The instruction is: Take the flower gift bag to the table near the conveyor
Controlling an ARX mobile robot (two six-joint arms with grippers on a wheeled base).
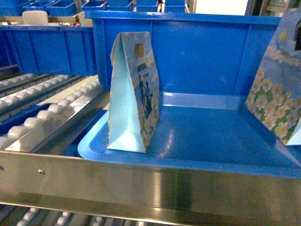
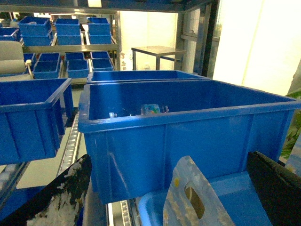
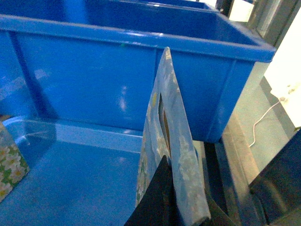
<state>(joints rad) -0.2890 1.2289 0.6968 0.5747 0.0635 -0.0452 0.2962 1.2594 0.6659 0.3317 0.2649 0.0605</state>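
A flower gift bag (image 1: pixel 134 94) with daisy print stands upright on the left of a blue tray (image 1: pixel 211 141). Its top with the handle hole (image 2: pixel 193 202) shows between the wide-apart fingers of my open left gripper (image 2: pixel 169 157), untouched. A second flower gift bag (image 1: pixel 277 89) leans at the tray's right edge. In the right wrist view my right gripper (image 3: pixel 188 188) looks shut on this bag (image 3: pixel 171 122), with a dark finger (image 3: pixel 155 197) against its side. Neither gripper shows in the head view. The tray rests on the conveyor (image 1: pixel 47 113). The table is out of view.
A deep blue crate (image 1: pixel 197 56) stands right behind the tray. A steel rail (image 1: pixel 141 183) runs across the front. More blue crates (image 2: pixel 28 117) sit on the roller lanes to the left and on shelves behind. A grey metal stand (image 2: pixel 157 49) is far back.
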